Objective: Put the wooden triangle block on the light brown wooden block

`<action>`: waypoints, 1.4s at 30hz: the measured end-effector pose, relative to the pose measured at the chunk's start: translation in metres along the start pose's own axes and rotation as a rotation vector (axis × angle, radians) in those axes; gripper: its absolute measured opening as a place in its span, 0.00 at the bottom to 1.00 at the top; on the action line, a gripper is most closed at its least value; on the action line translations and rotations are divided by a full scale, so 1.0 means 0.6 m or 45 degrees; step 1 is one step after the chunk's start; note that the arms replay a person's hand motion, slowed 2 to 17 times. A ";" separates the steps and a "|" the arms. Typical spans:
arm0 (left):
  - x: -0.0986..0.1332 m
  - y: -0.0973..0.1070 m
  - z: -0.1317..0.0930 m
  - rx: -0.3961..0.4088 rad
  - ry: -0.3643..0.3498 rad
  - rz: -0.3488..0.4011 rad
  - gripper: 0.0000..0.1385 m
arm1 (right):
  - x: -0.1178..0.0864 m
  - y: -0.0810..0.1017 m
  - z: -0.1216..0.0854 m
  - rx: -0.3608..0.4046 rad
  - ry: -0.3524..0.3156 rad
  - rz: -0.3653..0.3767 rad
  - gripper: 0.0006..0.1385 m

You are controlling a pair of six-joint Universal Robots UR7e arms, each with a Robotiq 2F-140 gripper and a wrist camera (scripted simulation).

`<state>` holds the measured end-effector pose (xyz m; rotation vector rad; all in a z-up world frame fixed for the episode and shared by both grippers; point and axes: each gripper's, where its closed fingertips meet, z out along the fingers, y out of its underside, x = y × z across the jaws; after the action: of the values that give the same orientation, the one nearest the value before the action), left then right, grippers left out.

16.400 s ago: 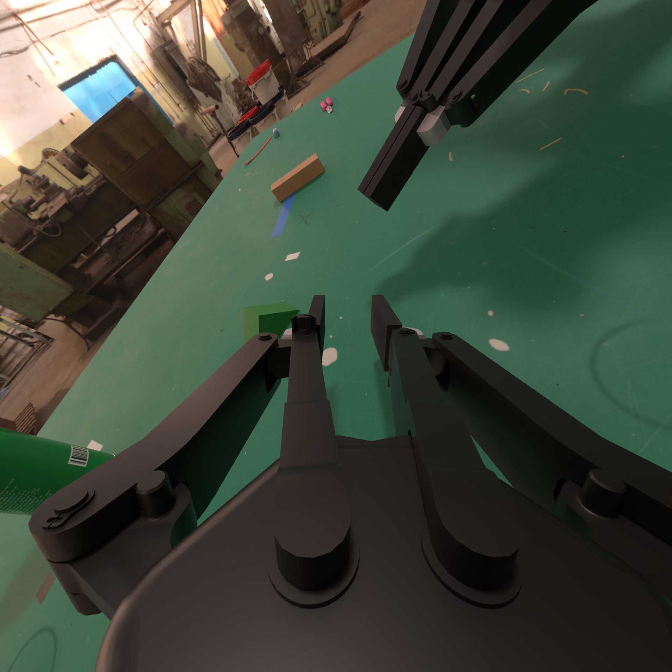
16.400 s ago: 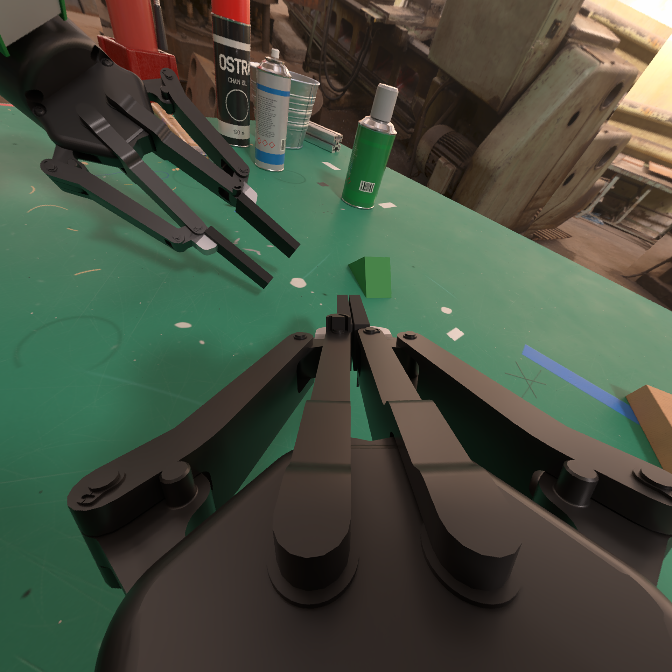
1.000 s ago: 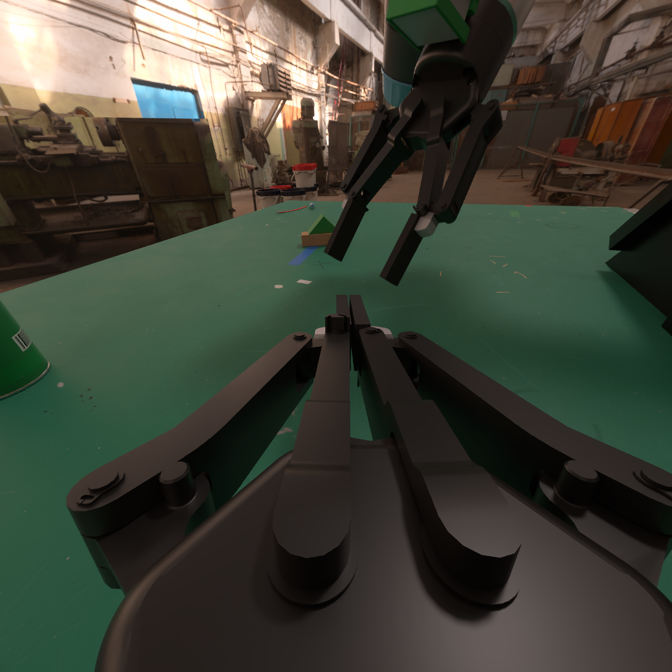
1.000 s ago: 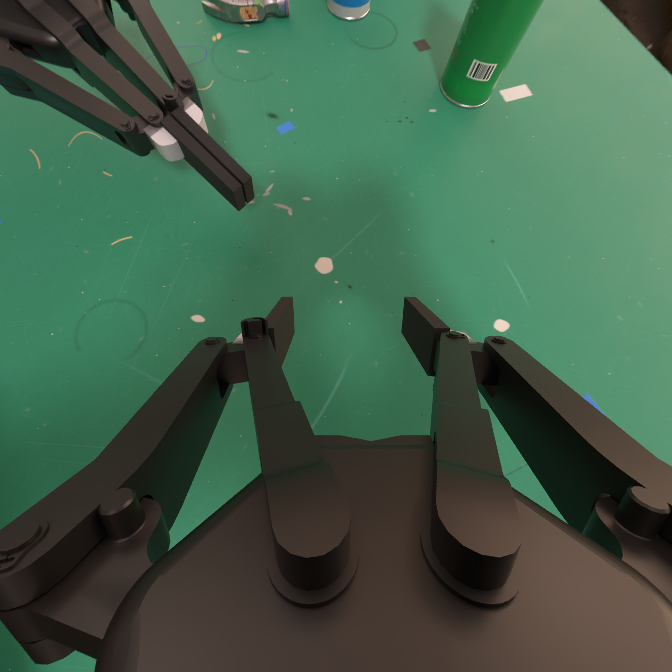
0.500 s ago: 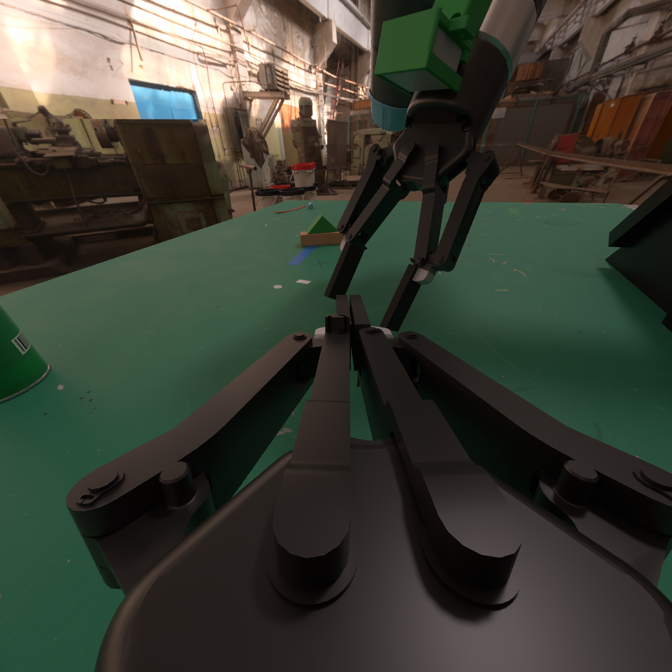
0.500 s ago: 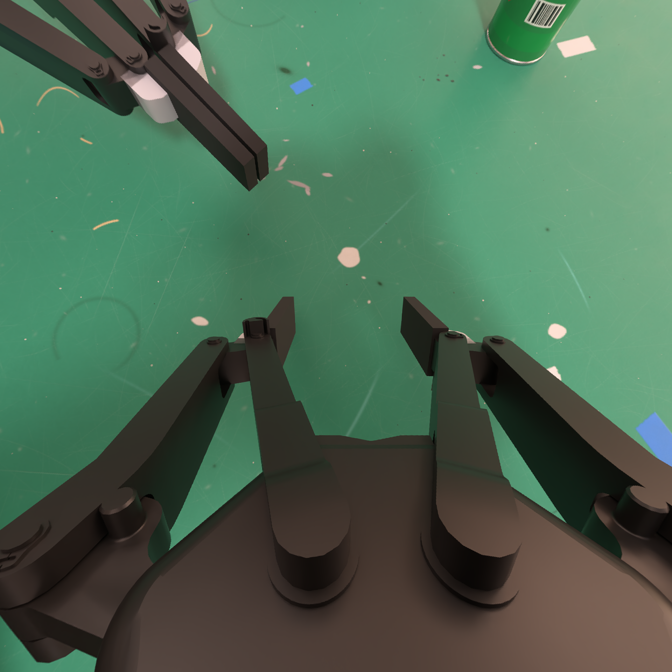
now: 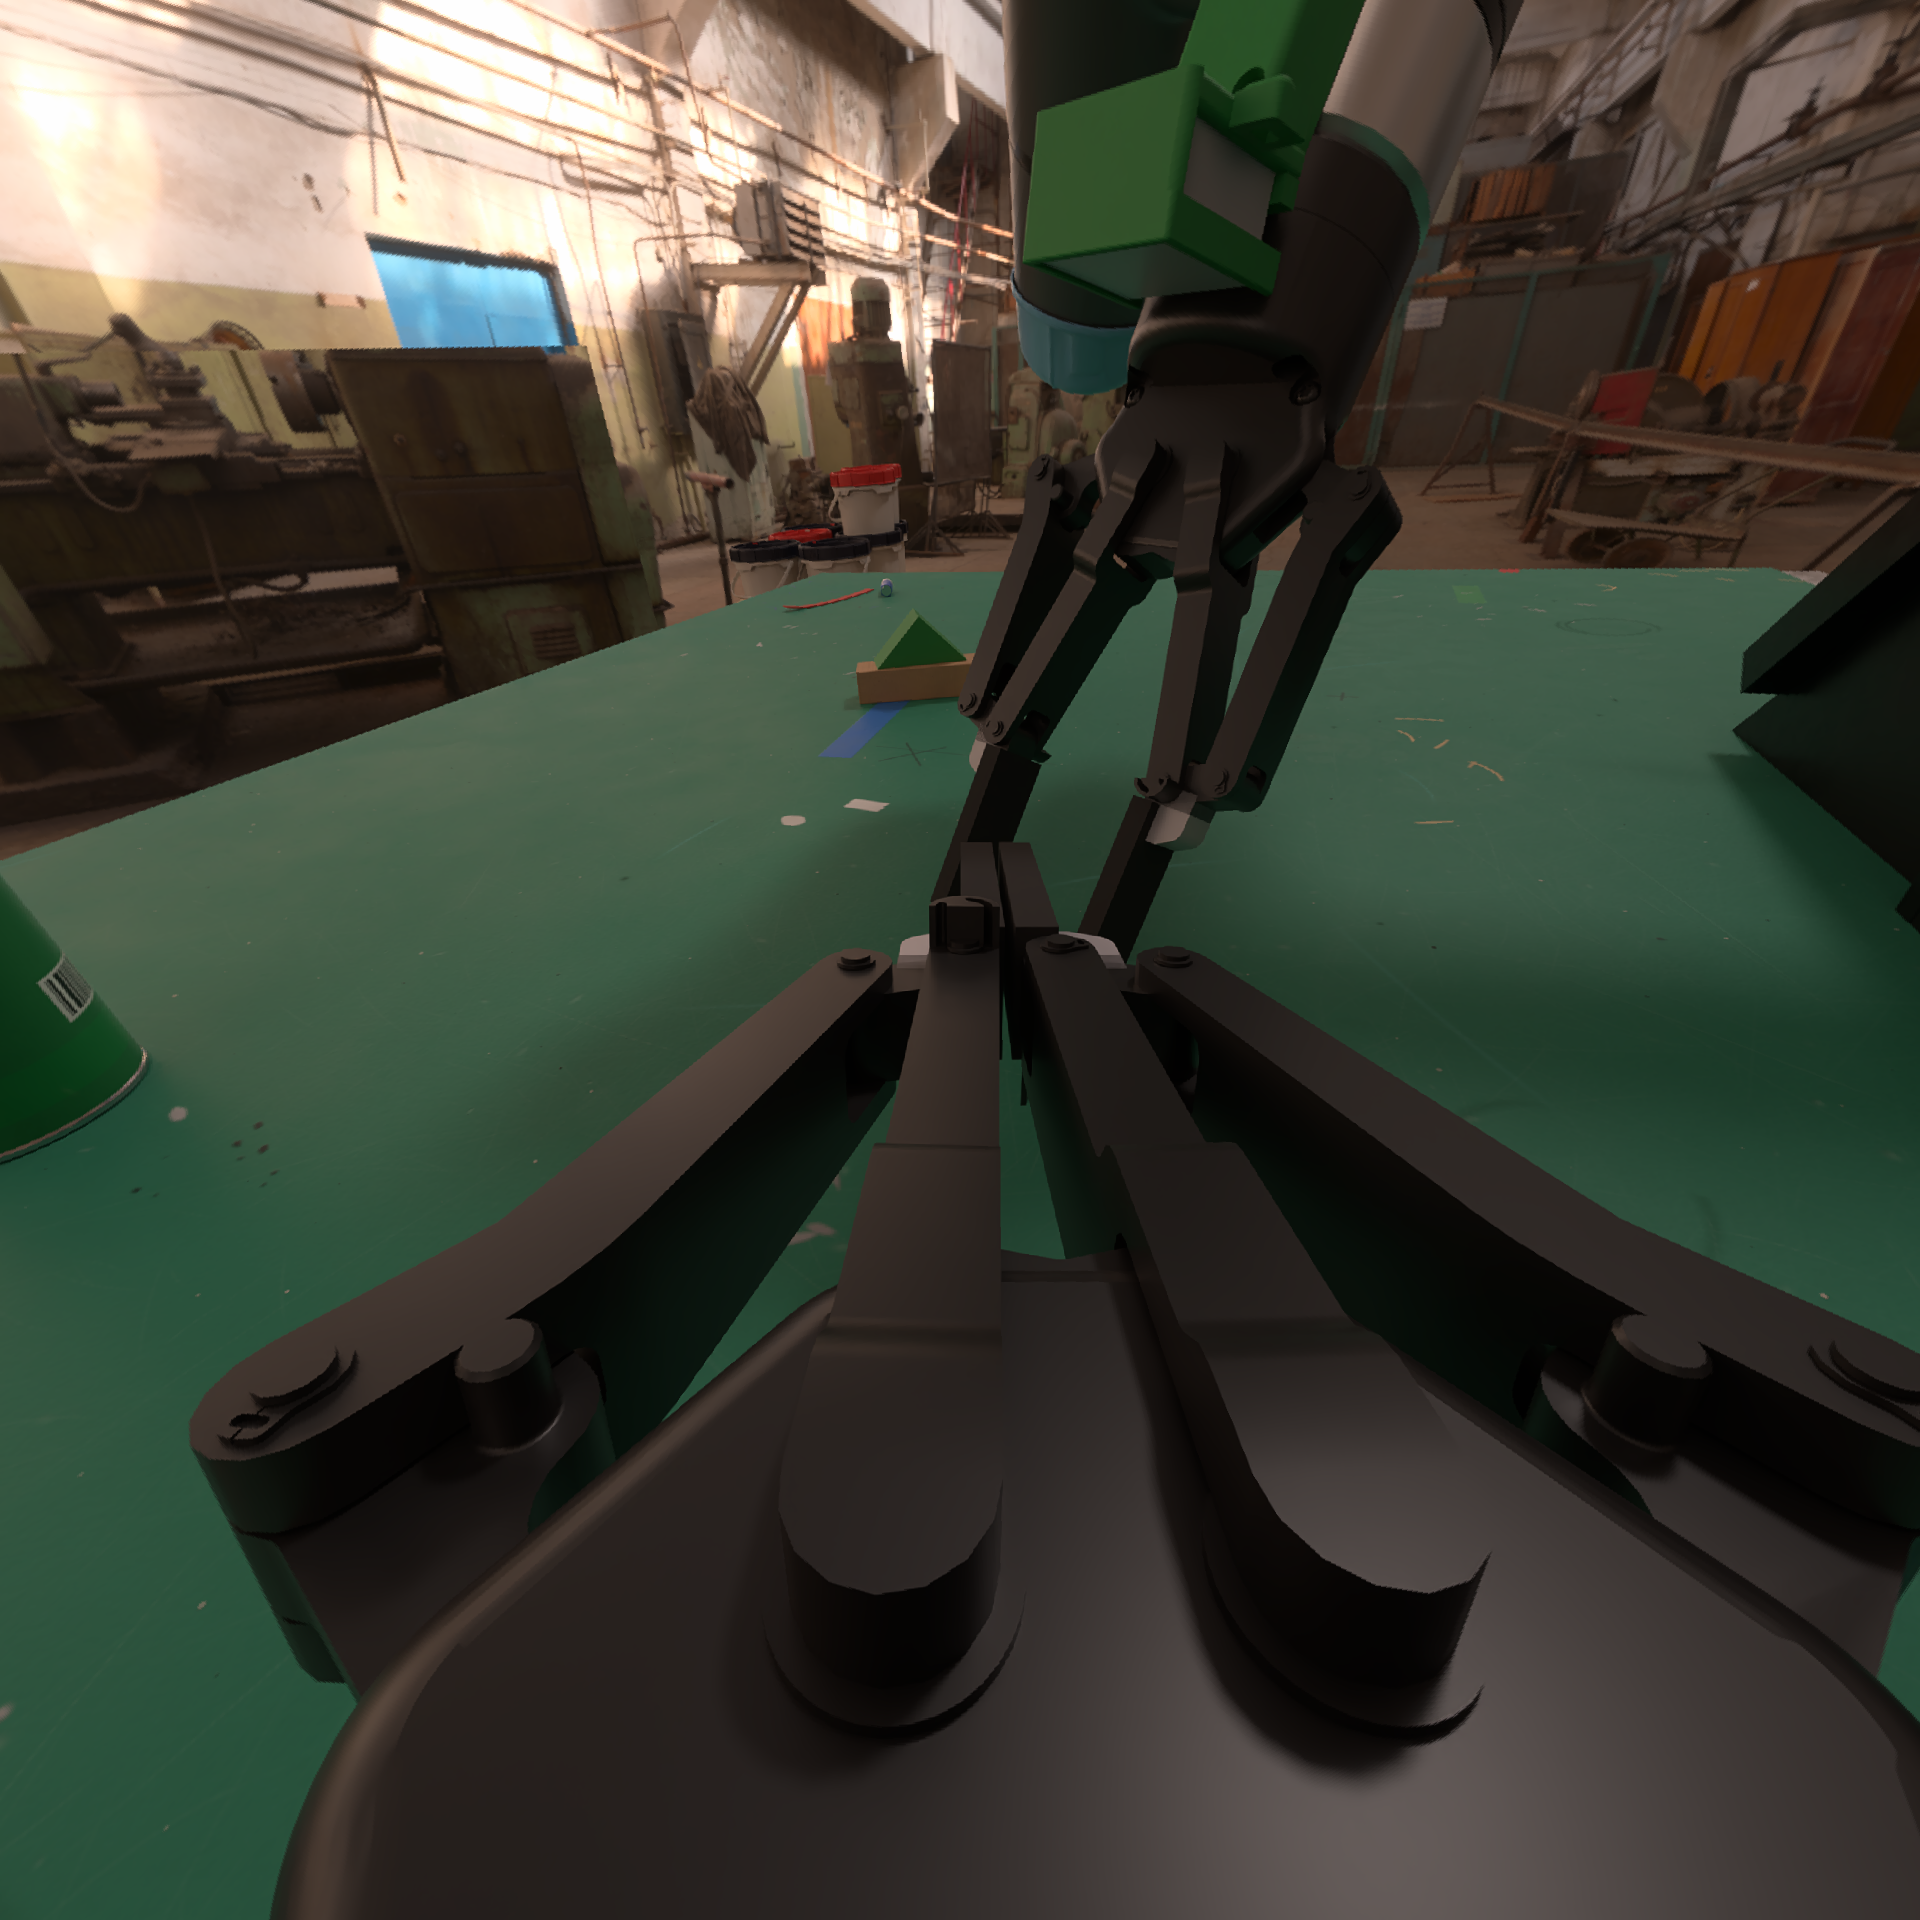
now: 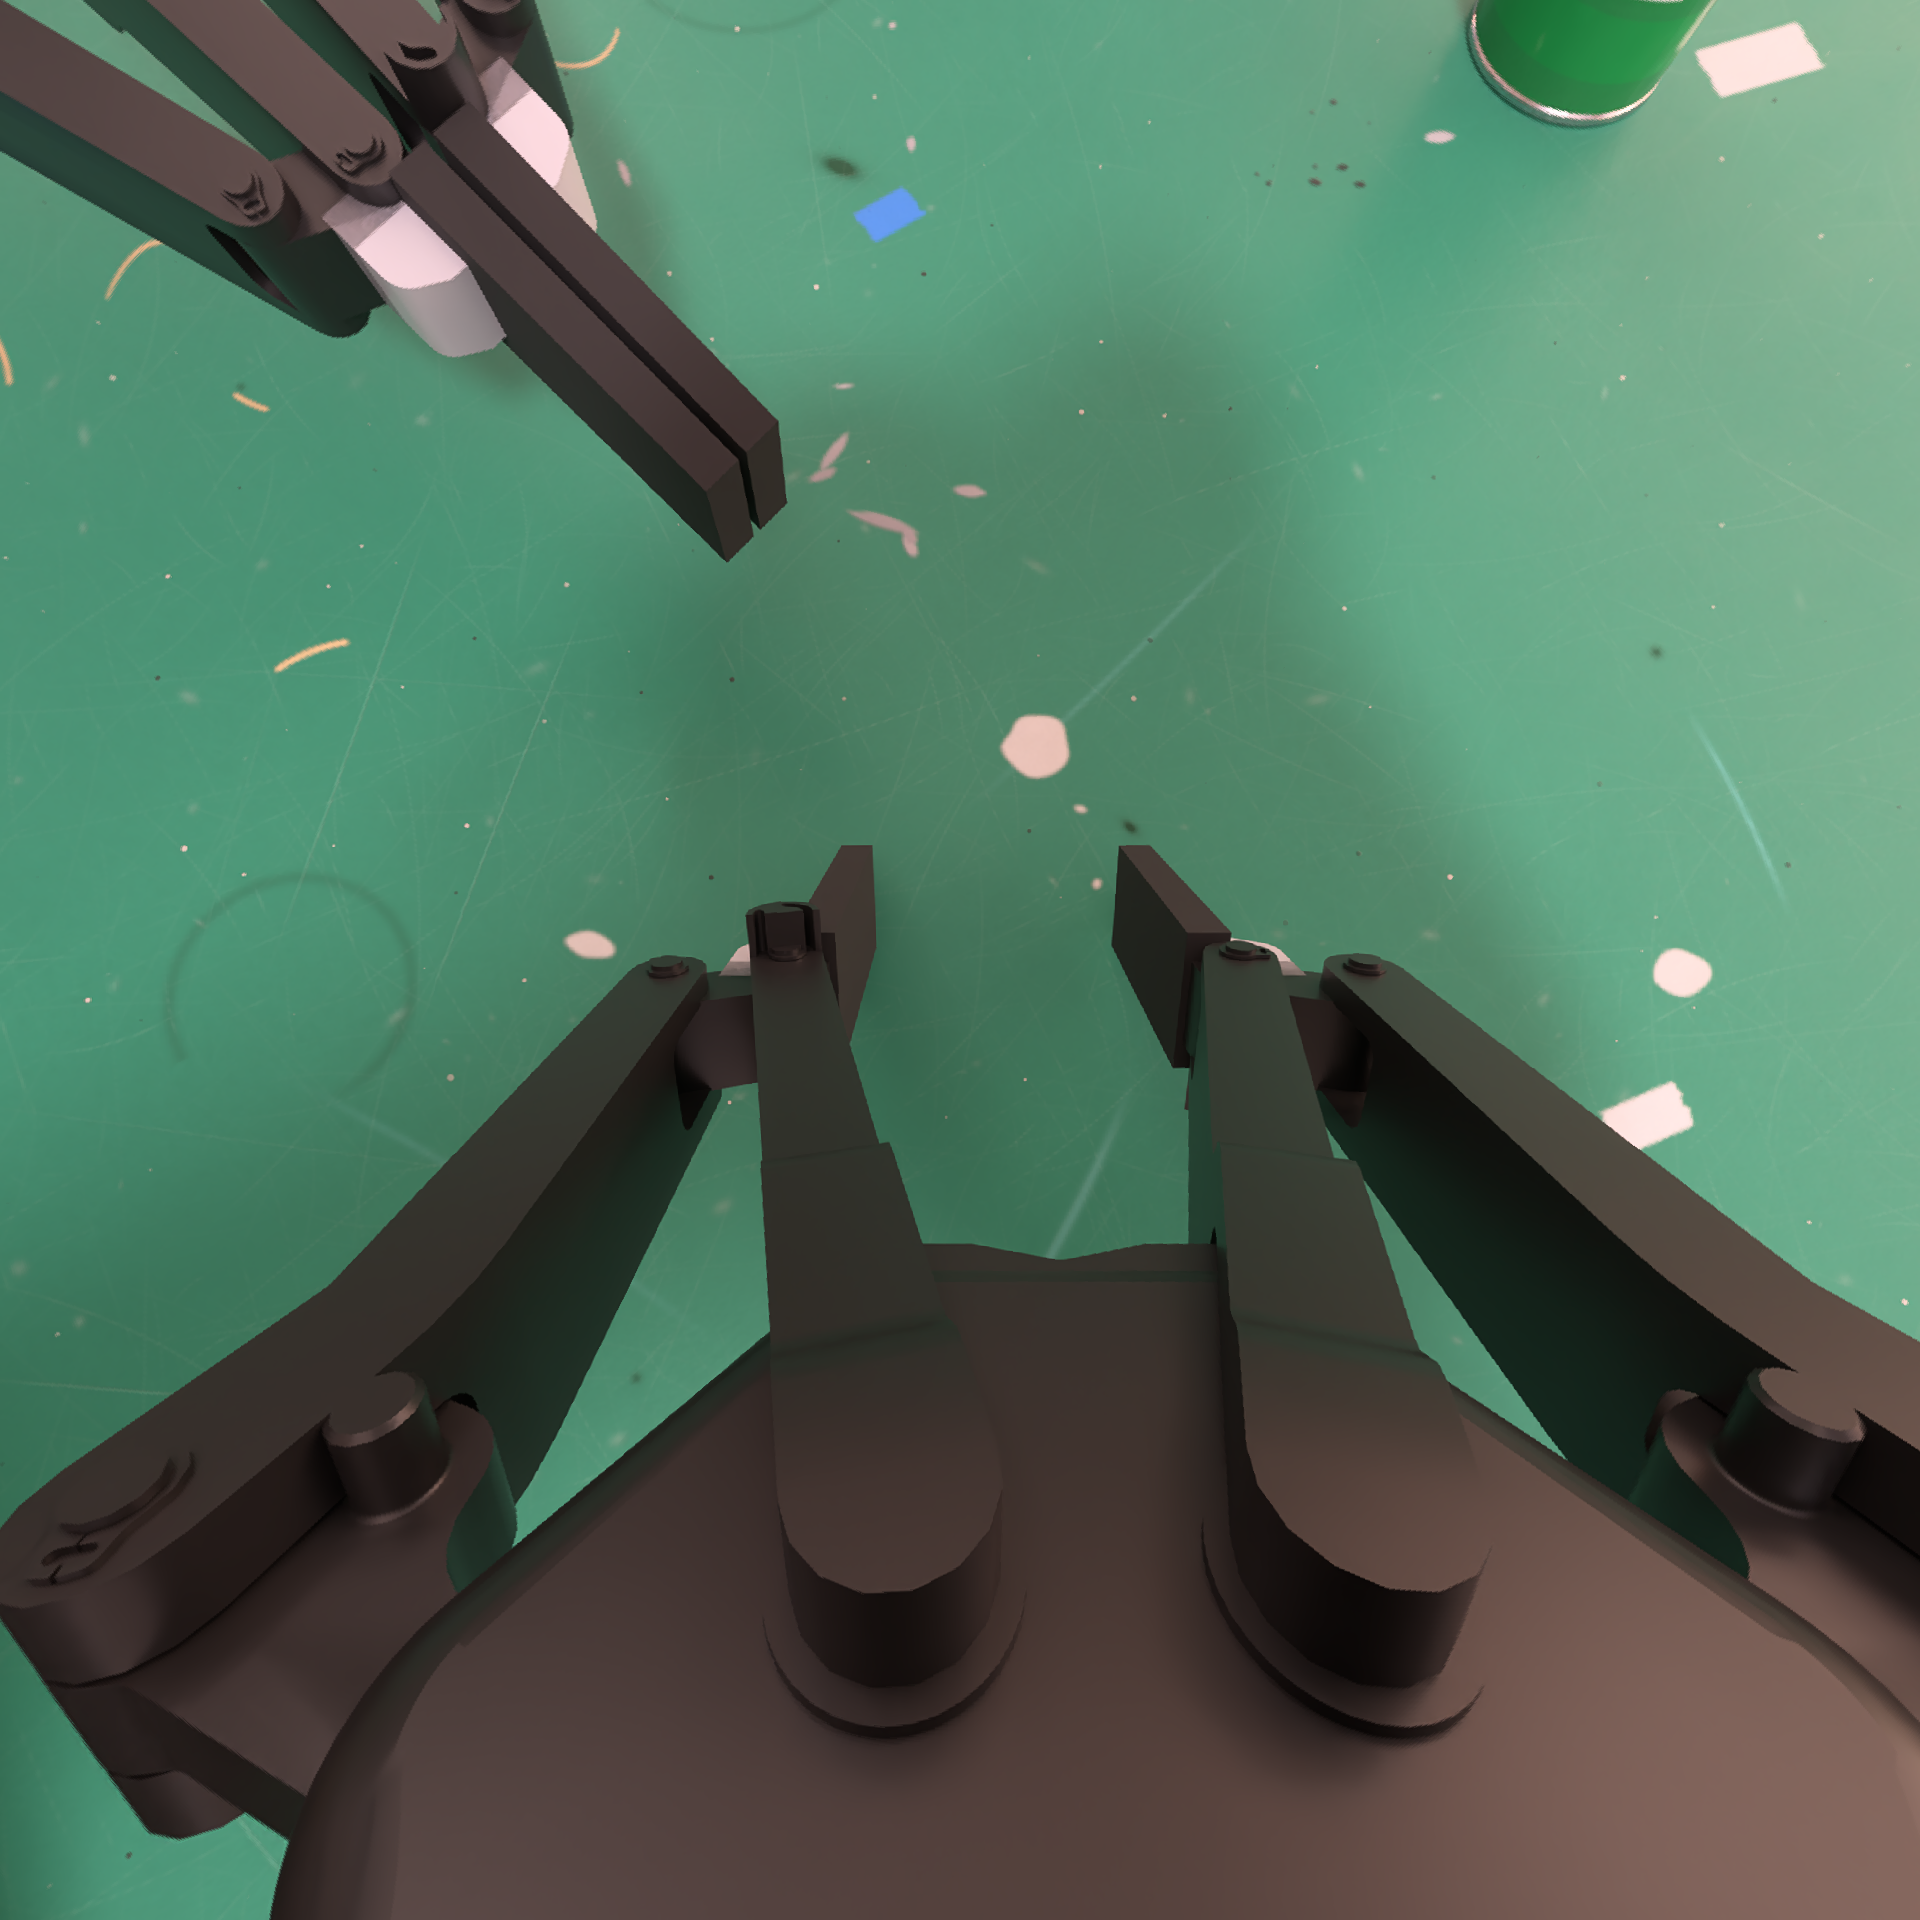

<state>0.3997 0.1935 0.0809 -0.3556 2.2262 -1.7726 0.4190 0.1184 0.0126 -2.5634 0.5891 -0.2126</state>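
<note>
In the left wrist view, the green triangle block rests on top of the light brown wooden block, far off on the green table. My left gripper is shut and empty, low over the table; it also shows in the right wrist view at the upper left. My right gripper is open and empty, pointing down at bare table. In the left wrist view the right gripper hangs just beyond my left fingertips, well short of the blocks. Neither block shows in the right wrist view.
A green spray can stands at the left edge, and also shows in the right wrist view at the top right. A dark box stands at the right. A blue tape strip lies before the blocks. Machines stand beyond the table's far edge.
The right gripper has come closer to my left gripper and lower over the table, and is now open. The left gripper has stayed still and shut.
</note>
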 end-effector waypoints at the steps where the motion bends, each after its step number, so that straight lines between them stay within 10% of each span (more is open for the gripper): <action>1: 0.000 0.000 0.000 0.000 0.000 0.001 0.01 | 0.000 0.000 0.000 -0.005 -0.001 0.001 0.44; 27: 0.001 0.001 0.000 -0.003 0.006 -0.001 0.01 | 0.006 -0.012 -0.022 -0.006 0.037 -0.046 0.38; 33: 0.001 0.000 0.000 -0.001 0.007 -0.002 0.01 | 0.006 -0.027 -0.044 0.072 0.025 -0.035 0.04; 42: 0.001 0.000 0.000 0.000 0.007 -0.001 0.01 | 0.007 -0.037 -0.069 0.120 0.036 -0.054 0.03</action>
<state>0.3992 0.1933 0.0807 -0.3525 2.2306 -1.7760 0.4205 0.1160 0.0599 -2.4867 0.5231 -0.2848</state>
